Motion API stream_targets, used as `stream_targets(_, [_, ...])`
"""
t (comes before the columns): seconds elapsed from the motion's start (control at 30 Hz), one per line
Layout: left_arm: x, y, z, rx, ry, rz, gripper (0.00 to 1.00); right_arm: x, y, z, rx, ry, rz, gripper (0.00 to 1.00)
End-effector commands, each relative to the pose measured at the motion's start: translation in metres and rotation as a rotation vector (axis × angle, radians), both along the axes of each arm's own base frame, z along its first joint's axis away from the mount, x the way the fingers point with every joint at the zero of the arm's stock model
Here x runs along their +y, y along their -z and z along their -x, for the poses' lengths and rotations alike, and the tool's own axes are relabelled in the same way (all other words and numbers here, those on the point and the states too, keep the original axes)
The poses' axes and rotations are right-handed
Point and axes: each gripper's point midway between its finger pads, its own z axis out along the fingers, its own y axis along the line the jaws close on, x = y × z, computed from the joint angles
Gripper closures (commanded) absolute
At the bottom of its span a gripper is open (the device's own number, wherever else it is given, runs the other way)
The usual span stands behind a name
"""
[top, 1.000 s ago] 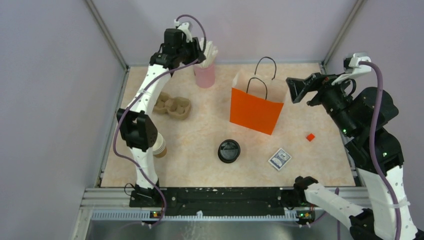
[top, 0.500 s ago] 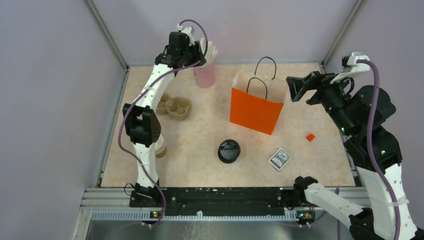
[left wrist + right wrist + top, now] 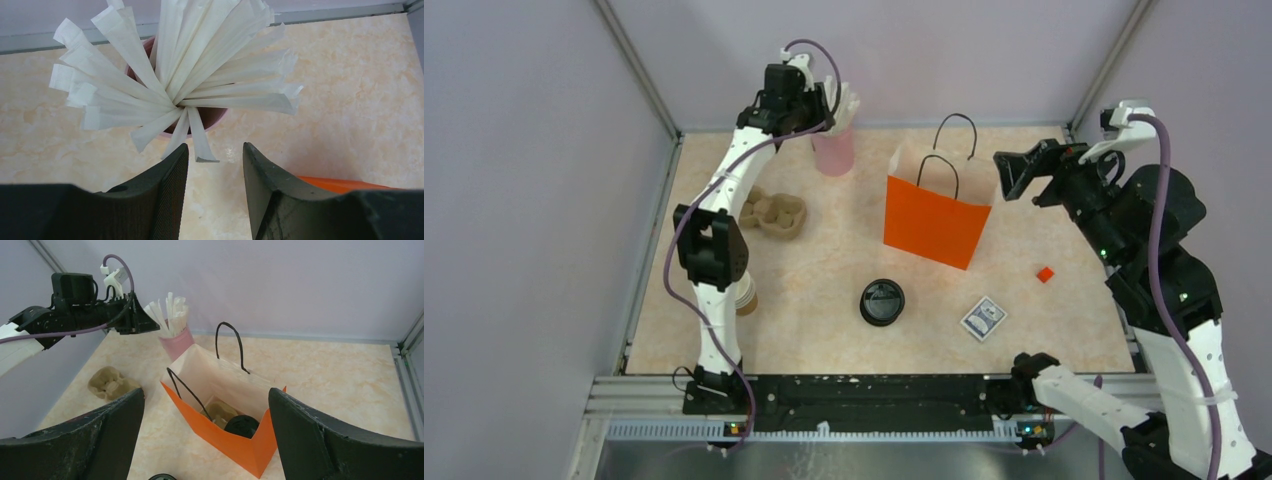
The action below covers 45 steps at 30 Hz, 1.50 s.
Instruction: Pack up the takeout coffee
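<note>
The takeout coffee shows only as a round black lid (image 3: 241,425) deep inside the orange paper bag (image 3: 235,447), beside a moulded pulp carrier; its brown cup is hidden. In the top view the bag (image 3: 936,222) stands upright at mid-table and hides the coffee. My right gripper (image 3: 206,390) is open and empty, held high to the right of the bag's mouth (image 3: 1016,175). My left gripper (image 3: 212,150) is open and empty, just above a pink cup of paper-wrapped straws (image 3: 180,75) at the back (image 3: 819,100).
A flat black lid (image 3: 882,301) lies in front of the bag. A lidless brown cup (image 3: 745,298) stands at the left, partly behind the left arm. A pulp cup carrier (image 3: 771,213), a card pack (image 3: 983,318) and a small red block (image 3: 1045,274) lie about.
My left gripper has shifted slightly right and settled over the straw cup. My right gripper has barely moved. Nothing was taken hold of.
</note>
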Motion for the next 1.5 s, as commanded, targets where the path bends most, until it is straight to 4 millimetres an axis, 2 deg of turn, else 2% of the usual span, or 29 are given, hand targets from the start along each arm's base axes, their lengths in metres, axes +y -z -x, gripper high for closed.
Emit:
stream_targets(0.0, [0.006, -0.009, -0.007, -0.04, -0.012, -0.02, 0.5, -0.009, -0.017, 0.004, -0.049, 0.033, -0.017, 0.09])
stream_targets(0.17, [0.002, -0.01, -0.01, -0.057, 0.006, -0.015, 0.58, -0.012, -0.015, 0.006, -0.047, 0.045, -0.013, 0.09])
stream_targets(0.33, [0.0, -0.02, -0.01, -0.084, 0.021, -0.002, 0.82, -0.011, -0.014, 0.005, -0.045, 0.04, -0.012, 0.09])
stream_targets(0.4, [-0.001, -0.031, -0.008, -0.108, 0.026, 0.009, 0.9, -0.011, -0.013, 0.004, -0.04, 0.04, -0.01, 0.09])
stream_targets(0.57, [-0.006, -0.071, -0.001, -0.169, 0.043, 0.064, 0.99, -0.009, -0.012, 0.003, -0.038, 0.032, -0.01, 0.09])
stream_targets(0.77, [0.003, -0.108, 0.022, -0.193, 0.025, 0.069, 1.0, -0.006, -0.013, 0.002, -0.044, 0.02, -0.006, 0.09])
stream_targets(0.9, [0.011, -0.135, 0.045, -0.217, 0.034, 0.055, 1.0, -0.005, -0.016, 0.002, -0.049, 0.014, -0.006, 0.09])
stream_targets(1.0, [0.017, -0.168, 0.071, -0.258, 0.032, 0.071, 1.0, -0.002, -0.017, 0.001, -0.044, 0.003, -0.006, 0.09])
stream_targets(1.1, [0.026, -0.203, 0.102, -0.311, 0.027, 0.094, 1.0, 0.001, -0.019, 0.0, -0.04, -0.007, -0.019, 0.09])
stream_targets(1.13, [0.027, -0.207, 0.109, -0.315, 0.026, 0.096, 1.0, 0.002, -0.019, -0.001, -0.038, -0.008, -0.022, 0.09])
stream_targets(1.23, [0.034, -0.236, 0.141, -0.364, 0.032, 0.123, 1.0, 0.005, -0.022, -0.004, -0.037, -0.017, -0.04, 0.1])
stream_targets(1.37, [0.037, -0.267, 0.178, -0.428, 0.068, 0.162, 1.0, 0.007, -0.028, -0.008, -0.04, -0.015, -0.059, 0.11])
stream_targets(1.47, [0.028, -0.289, 0.207, -0.475, 0.156, 0.218, 1.0, 0.007, -0.036, -0.009, -0.048, -0.012, -0.068, 0.12])
